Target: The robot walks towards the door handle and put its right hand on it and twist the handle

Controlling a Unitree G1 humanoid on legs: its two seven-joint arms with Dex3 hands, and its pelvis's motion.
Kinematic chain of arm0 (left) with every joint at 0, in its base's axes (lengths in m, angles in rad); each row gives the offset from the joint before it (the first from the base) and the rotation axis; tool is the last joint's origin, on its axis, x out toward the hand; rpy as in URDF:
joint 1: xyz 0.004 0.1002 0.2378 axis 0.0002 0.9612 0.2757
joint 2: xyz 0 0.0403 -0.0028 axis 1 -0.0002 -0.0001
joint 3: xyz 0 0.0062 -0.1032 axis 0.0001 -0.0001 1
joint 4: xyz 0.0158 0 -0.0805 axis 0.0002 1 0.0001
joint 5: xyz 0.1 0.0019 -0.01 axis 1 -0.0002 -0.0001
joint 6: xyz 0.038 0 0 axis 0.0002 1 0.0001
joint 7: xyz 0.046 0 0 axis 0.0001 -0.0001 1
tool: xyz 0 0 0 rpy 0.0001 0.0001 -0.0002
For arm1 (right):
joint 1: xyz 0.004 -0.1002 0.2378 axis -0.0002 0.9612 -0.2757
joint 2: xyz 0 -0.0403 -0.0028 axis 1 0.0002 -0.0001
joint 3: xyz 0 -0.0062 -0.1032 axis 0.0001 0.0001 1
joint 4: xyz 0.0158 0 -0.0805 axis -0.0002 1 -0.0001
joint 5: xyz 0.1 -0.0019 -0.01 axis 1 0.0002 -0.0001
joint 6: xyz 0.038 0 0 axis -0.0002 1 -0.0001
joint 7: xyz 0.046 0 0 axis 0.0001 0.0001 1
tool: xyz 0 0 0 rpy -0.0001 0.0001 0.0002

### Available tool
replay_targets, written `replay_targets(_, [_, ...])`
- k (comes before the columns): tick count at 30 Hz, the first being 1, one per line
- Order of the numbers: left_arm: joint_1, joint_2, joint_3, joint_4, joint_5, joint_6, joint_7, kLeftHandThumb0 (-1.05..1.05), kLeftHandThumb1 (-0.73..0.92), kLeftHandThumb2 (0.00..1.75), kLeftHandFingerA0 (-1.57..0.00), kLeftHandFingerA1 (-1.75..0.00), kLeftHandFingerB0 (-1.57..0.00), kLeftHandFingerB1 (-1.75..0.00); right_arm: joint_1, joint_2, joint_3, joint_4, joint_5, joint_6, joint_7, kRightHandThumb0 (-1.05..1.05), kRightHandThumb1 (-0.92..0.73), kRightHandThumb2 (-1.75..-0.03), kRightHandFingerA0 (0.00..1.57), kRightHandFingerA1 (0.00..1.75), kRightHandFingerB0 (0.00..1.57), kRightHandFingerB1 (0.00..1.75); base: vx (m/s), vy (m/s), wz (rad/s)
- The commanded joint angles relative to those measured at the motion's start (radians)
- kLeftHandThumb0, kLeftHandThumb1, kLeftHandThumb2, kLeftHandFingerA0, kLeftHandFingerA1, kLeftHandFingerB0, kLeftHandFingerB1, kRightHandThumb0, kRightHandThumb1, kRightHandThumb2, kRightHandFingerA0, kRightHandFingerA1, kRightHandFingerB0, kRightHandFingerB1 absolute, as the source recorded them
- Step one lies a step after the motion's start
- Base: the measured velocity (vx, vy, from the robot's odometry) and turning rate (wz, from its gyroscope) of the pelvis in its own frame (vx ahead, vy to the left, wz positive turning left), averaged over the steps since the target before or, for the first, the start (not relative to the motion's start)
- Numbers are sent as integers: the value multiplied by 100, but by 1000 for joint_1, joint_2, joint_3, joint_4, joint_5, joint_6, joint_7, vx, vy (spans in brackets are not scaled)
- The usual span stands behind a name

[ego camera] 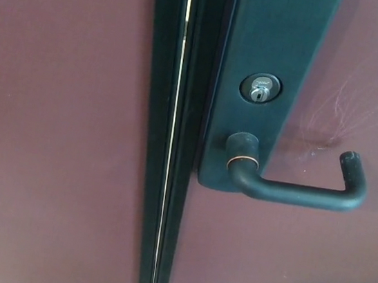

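Handle (294, 192) sits level below the lock (260, 89); neither hand shows; the right should grip mid-bar, then twist down.

Doorway: maroon door (51, 130), dark lever handle (294, 192).
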Motion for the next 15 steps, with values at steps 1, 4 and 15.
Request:
replay_targets(1, [11,5,19,-24,-19,-25,-34,-14,73,63,-45,-44,-32,-37,262,22,-112,-619,216,-78,85,-27,-61,-58,55,44,50,40,0,0,0])
replay_targets(4, [19,13,26,-32,-24,-30,-41,-15,73,62,-44,-43,-33,-37,392,-11,-143,-951,280,1,136,-29,-60,-58,53,43,50,40,0,0,0])
replay_targets(15, [21,7,35,-25,-27,-16,-27,-13,73,61,-47,-43,-33,-36,511,-34,-334,-1415,504,67,112,-30,-58,-56,55,49,54,44,0,0,0])
